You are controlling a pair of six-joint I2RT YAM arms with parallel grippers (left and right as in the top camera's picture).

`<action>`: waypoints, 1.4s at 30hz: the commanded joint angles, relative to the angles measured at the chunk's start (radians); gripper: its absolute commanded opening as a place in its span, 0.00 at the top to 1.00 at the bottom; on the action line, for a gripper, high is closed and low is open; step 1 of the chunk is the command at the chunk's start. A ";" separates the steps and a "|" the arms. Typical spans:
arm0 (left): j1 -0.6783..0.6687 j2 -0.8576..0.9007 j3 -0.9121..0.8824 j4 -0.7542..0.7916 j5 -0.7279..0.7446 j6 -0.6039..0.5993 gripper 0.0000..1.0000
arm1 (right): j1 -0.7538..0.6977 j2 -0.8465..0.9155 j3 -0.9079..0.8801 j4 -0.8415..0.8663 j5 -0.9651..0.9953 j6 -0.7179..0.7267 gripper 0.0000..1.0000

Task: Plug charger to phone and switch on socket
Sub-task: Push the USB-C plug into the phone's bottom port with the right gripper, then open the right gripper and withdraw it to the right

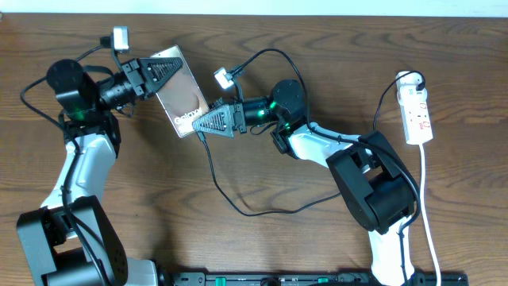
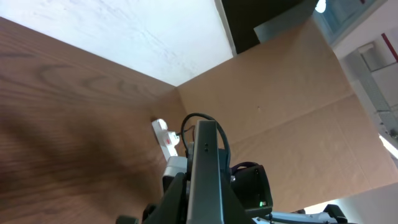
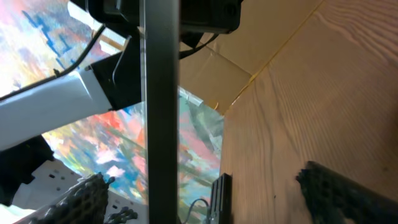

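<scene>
Overhead is showing your left gripper (image 1: 156, 74) pinching the phone (image 1: 181, 95) by one end — rigid, glossy, likely slippery, so be clamping its flat faces. Your right gripper (image 3: 211, 190) is standing spread beside the lettered end — the limp charger (image 1: 218, 183) is wanting a hold at its stiff plug

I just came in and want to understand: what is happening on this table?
The left hand holds the phone. The right hand, fingers apart, sits at the phone's lower end, where the charger ends; I cannot tell if the plug is in. The socket lies untouched at the right.
</scene>
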 commanded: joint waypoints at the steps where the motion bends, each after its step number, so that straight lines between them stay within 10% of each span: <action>1: 0.048 -0.018 0.017 0.006 0.033 0.006 0.92 | -0.003 0.000 0.012 0.003 0.013 -0.016 0.01; 10: 0.141 -0.018 0.017 -0.005 0.134 0.006 0.93 | -0.038 0.000 0.012 -0.032 0.044 -0.045 0.01; 30: 0.188 -0.014 -0.001 -0.023 0.164 0.025 0.92 | -0.233 -0.267 0.016 -1.272 0.692 -0.743 0.01; 42: 0.159 0.069 -0.151 -0.039 0.045 0.072 0.93 | -0.232 -0.624 0.016 -1.619 1.133 -0.747 0.01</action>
